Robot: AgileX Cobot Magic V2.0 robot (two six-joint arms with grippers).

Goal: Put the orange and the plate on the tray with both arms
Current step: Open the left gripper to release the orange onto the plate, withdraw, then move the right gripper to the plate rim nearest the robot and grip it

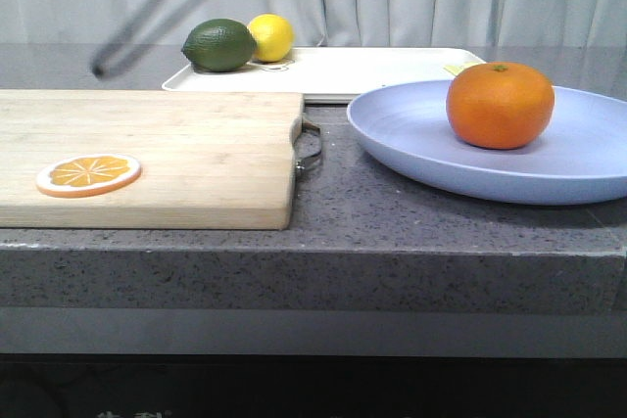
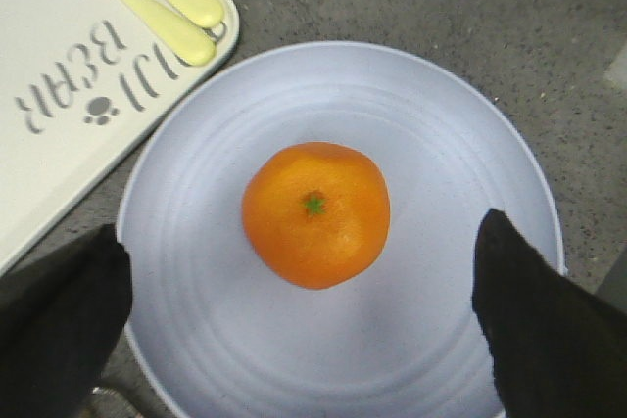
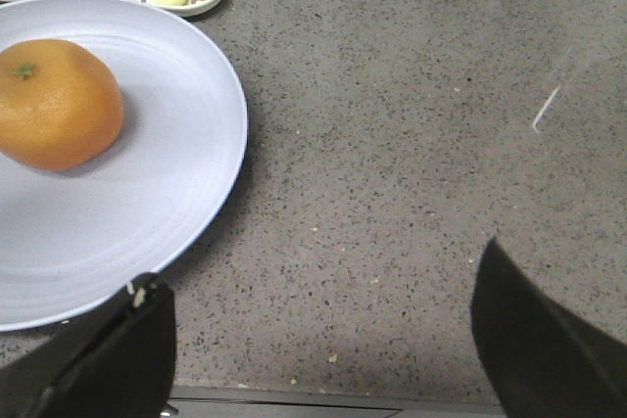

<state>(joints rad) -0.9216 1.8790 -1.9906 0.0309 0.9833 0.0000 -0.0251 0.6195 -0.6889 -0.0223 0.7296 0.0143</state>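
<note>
Orange (image 2: 315,212), round, smooth and liable to roll, is sitting on the rigid plate (image 2: 460,134) directly beneath the released left gripper (image 2: 294,325); right gripper (image 3: 323,340), also spread, is hovering beside the rim.

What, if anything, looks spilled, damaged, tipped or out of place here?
Nothing stands out. The orange sits whole and stem-up near the middle of the plate, which lies flat on the counter beside the tray, not on it yet. Both grippers, left and right, are open and touch nothing.
</note>
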